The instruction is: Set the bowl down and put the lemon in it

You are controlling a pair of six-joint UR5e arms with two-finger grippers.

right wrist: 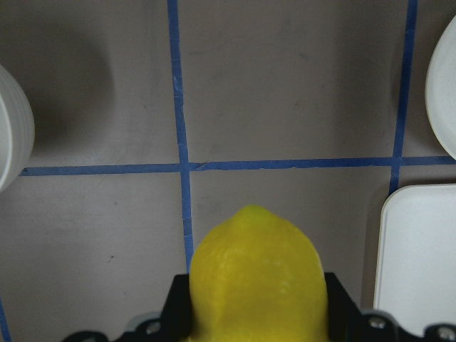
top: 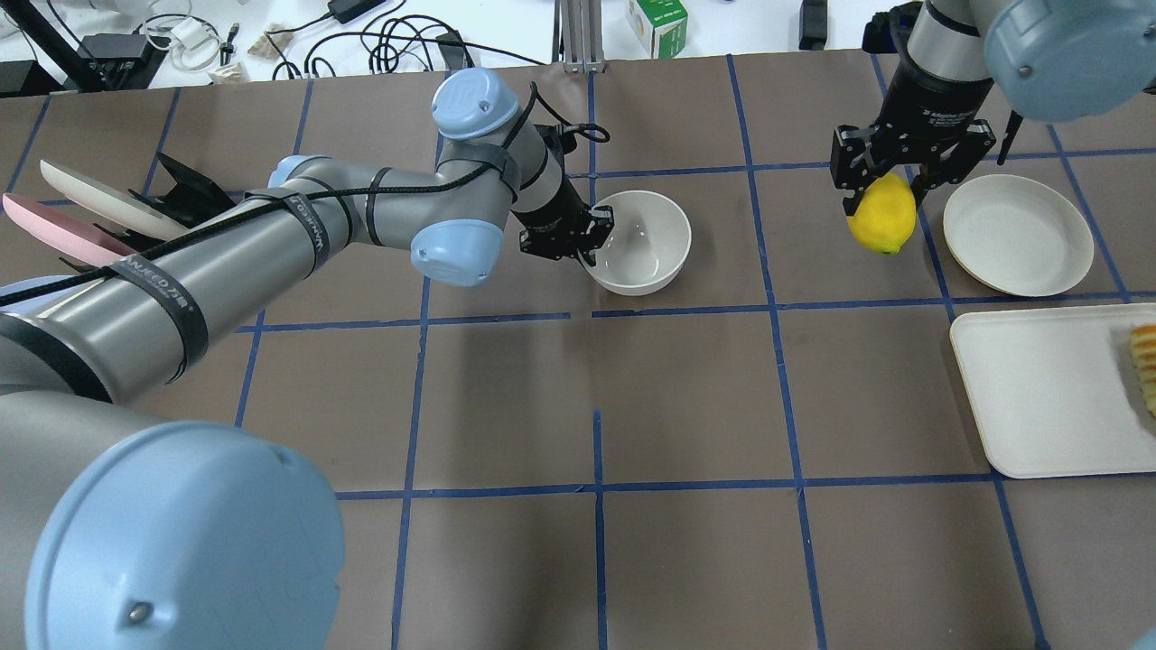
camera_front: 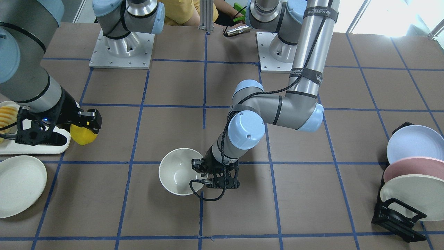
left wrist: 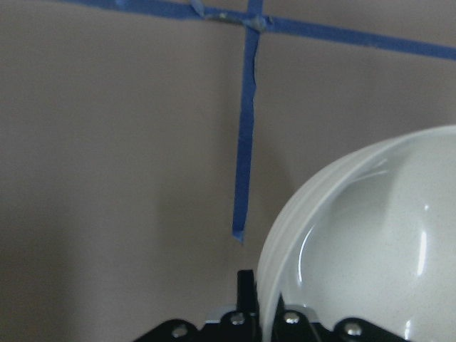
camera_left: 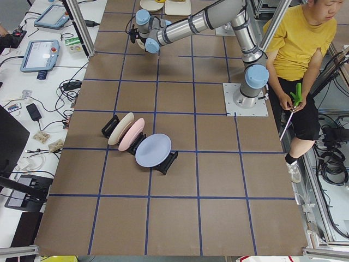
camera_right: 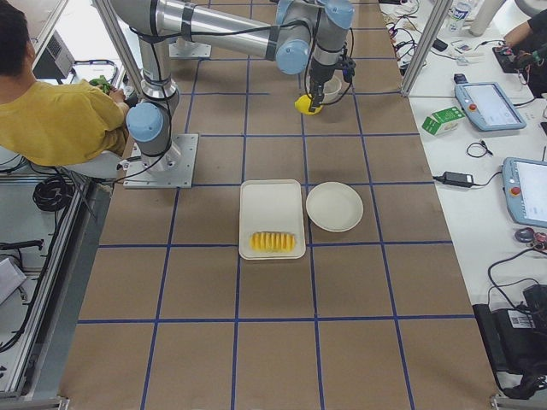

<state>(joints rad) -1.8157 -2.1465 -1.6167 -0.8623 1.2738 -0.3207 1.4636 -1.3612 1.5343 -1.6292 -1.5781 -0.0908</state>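
The off-white bowl (camera_front: 175,170) is held upright just above the brown table near its middle; it also shows in the overhead view (top: 643,244). My left gripper (camera_front: 203,173) (top: 582,239) is shut on the bowl's rim on the side toward the plate rack. In the left wrist view the rim (left wrist: 285,249) runs down between the fingers. My right gripper (top: 887,194) (camera_front: 86,129) is shut on the yellow lemon (top: 880,221) (camera_front: 82,136) and holds it above the table, well apart from the bowl. The lemon (right wrist: 256,278) fills the lower right wrist view.
A flat cream plate (top: 1018,235) (camera_front: 19,185) lies just beyond the lemon. A white tray (top: 1048,397) holds ridged orange-yellow slices (top: 1145,366). A black rack with upright plates (camera_front: 412,173) stands at the table's other end. A person in yellow (camera_right: 51,111) sits behind the arm bases.
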